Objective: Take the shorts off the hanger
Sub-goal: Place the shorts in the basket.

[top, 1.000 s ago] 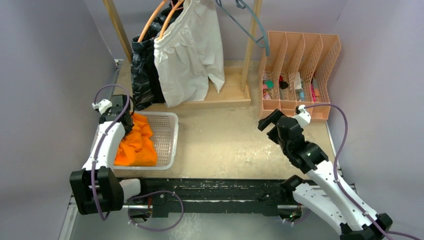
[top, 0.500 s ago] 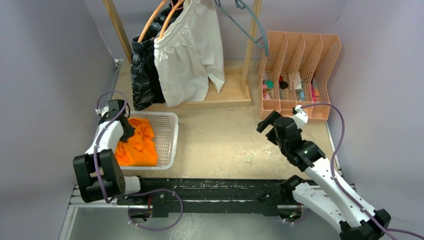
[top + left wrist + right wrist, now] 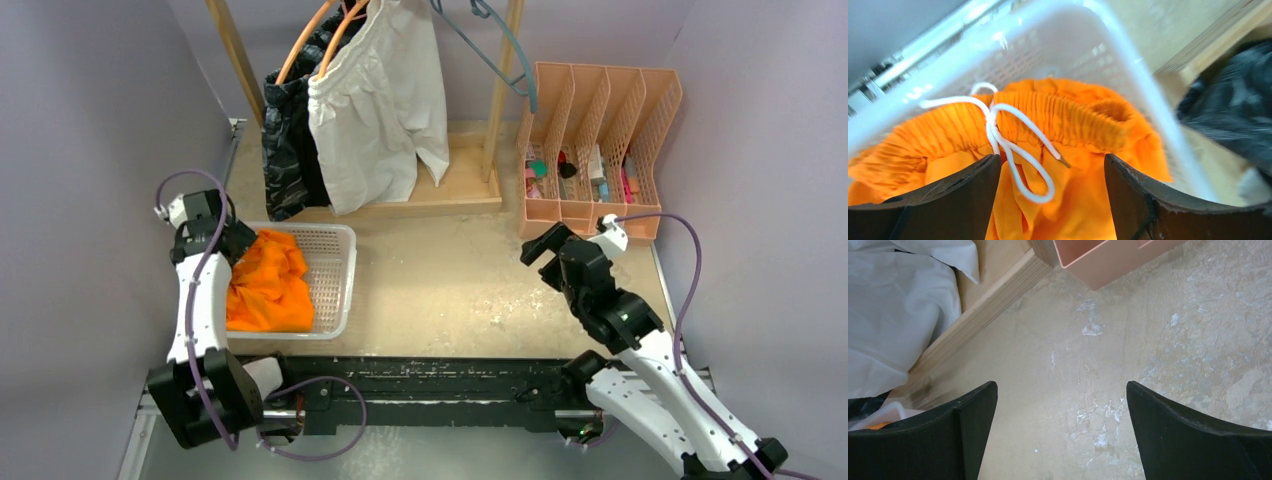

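Sandy tabletop (image 3: 450,290): left gripper (image 3: 1050,165) hung open, empty, over orange shorts (image 3: 270,290) in the basket (image 3: 350,275); right gripper (image 3: 1060,390) gaped empty. Loose drawstring (image 3: 994,131) might snag the left jaws on lifting.

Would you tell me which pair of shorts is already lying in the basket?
The orange shorts, in the white basket; the white shorts and dark shorts hang from the rack.

I'm seeing grey walls (image 3: 90,110) enclosing a scuffed beige table (image 3: 450,290), a pink rack (image 3: 655,115) standing at its far-right corner.
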